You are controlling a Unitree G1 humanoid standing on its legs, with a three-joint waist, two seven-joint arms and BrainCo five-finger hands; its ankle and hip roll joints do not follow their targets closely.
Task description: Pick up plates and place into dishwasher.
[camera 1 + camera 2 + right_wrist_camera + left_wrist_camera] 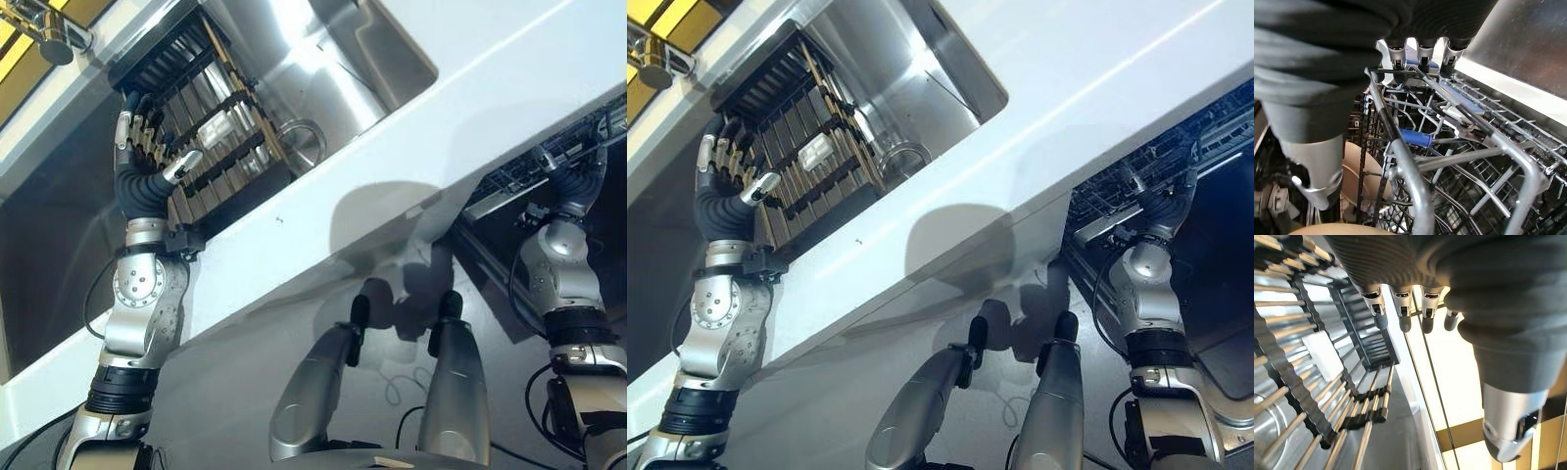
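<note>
In the left eye view, the left robot hand (137, 157) is reaching over the slatted drying rack (211, 137) that is lying across the sink (333, 69), fingers straight and relaxed, holding nothing. In the right eye view, the right robot hand (1161, 201) is reaching into the dishwasher rack (1136, 176) below the white tabletop (1068, 88). In the right wrist view, its fingers (1420, 58) are resting straight on the rack wire, while a beige plate (1359, 176) is standing inside that rack.
</note>
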